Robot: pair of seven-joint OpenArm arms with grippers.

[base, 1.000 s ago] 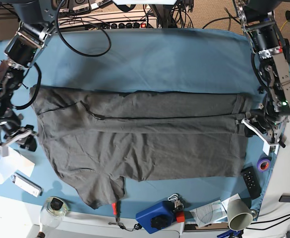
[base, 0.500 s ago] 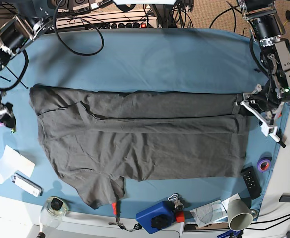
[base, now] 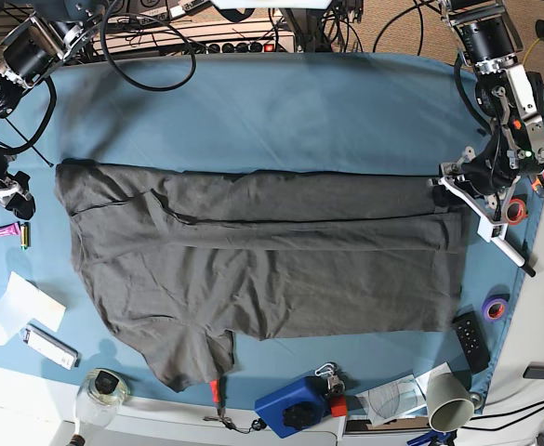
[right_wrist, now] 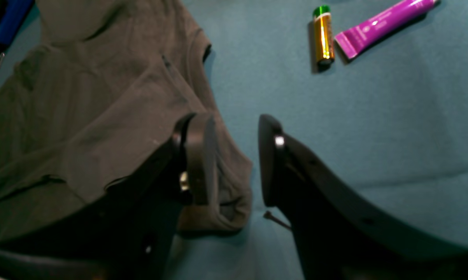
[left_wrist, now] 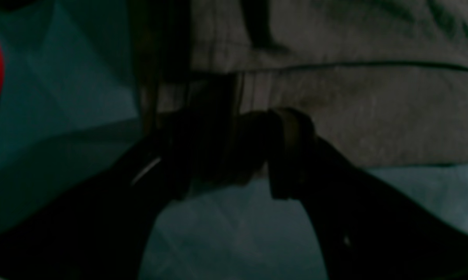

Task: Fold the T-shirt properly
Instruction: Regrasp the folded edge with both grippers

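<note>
Charcoal T-shirt [base: 262, 265] spread flat, left pincer [base: 453, 190] at its edge

Table covered by a blue-teal tablecloth [base: 281, 102]; the dark grey T-shirt [base: 262, 269] lies flat across its middle, partly folded lengthwise. Left edge: purple tube [right_wrist: 381, 23], battery [right_wrist: 322, 35], white paper [base: 16, 307], small white device [base: 48, 346]. Front and right edge: blue box [base: 295, 404], paper cup [base: 448, 400], black remote [base: 471, 339], purple tape roll [base: 496, 307].

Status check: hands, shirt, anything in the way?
Left hand at shirt's edge, grip unclear. Right hand open, empty. T-shirt flat, partly folded. Battery, purple tube near right hand.
</note>
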